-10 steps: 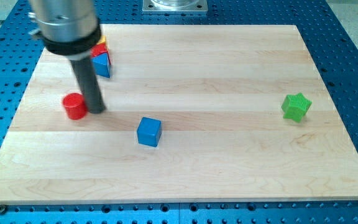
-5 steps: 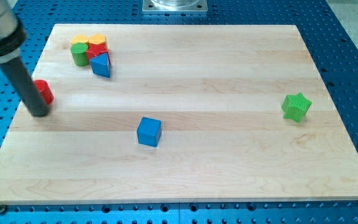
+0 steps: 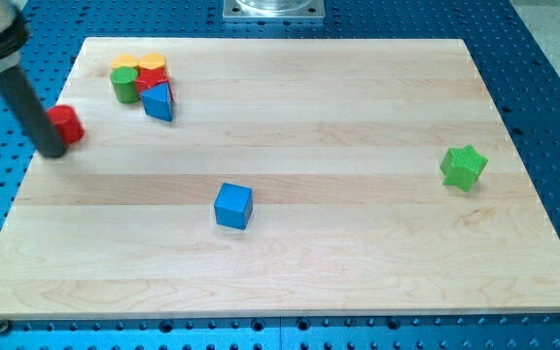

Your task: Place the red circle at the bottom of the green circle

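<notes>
At the frame's left edge the tip (image 3: pixel 54 152), a bare rod with no hand, touches the red circle (image 3: pixel 67 123), which seems to need nudging right to sit below the green circle (image 3: pixel 122 84).

A robotics lab bench. A pale wooden board (image 3: pixel 290 175) lies on a blue metal table (image 3: pixel 552 87) drilled with a regular grid of holes, the kind used for mounting rigs. At 12 o'clock a grey metal base plate (image 3: pixel 273 9) is fixed to it.
</notes>
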